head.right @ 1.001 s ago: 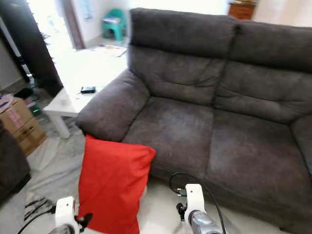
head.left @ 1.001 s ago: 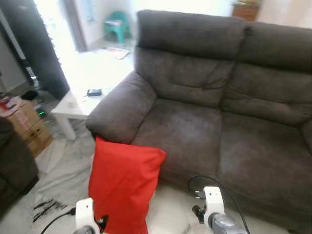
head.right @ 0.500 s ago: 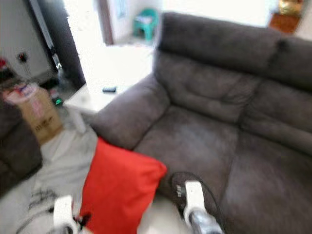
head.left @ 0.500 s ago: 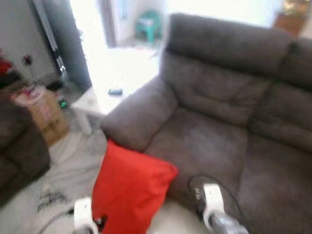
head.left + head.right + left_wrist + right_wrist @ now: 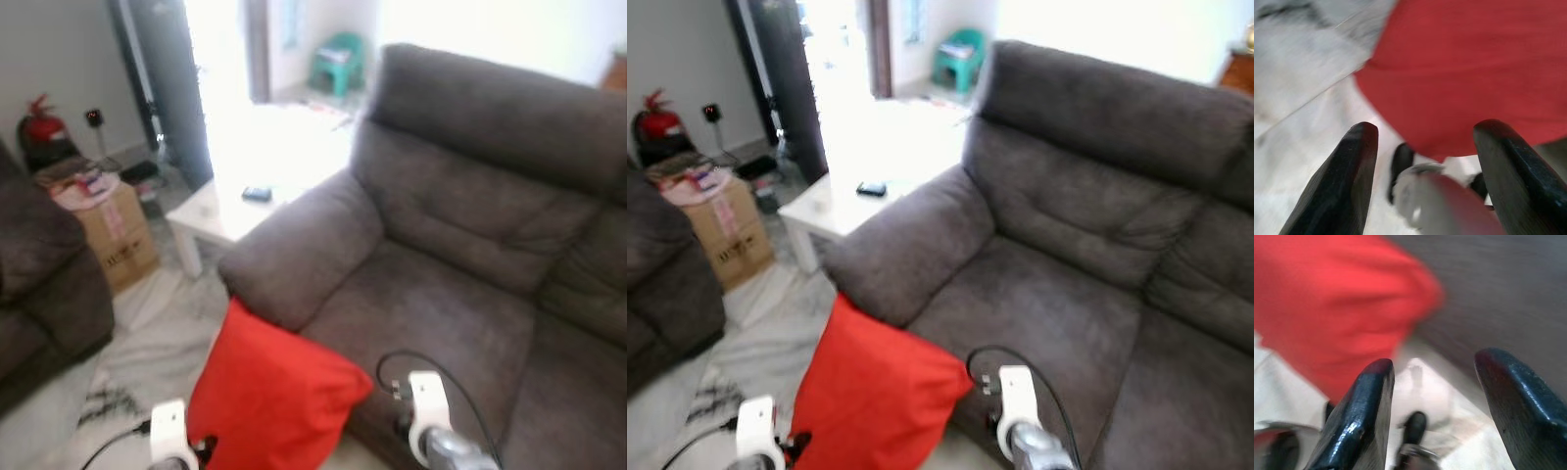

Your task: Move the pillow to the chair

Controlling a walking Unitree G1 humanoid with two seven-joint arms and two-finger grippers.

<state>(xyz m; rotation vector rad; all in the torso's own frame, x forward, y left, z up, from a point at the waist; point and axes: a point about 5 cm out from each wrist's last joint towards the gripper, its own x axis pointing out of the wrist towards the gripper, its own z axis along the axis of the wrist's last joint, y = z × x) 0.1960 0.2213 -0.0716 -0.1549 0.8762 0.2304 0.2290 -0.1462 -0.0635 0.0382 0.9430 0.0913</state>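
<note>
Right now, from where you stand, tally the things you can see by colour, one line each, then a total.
Red: 2, the pillow and fire extinguisher
Grey: 2, the sofas
White: 1, the low table
Brown: 1, the cardboard box
Teal: 1, the stool
Total: 7

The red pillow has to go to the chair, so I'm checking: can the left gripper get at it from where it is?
Probably yes. The left gripper is open, the red pillow lies just ahead, nothing between.

The head's two eye views look forward and down from above at the grey sofa (image 5: 460,255), with the red pillow (image 5: 269,392) near. Each wrist view looks close along its fingers at that pillow.
</note>
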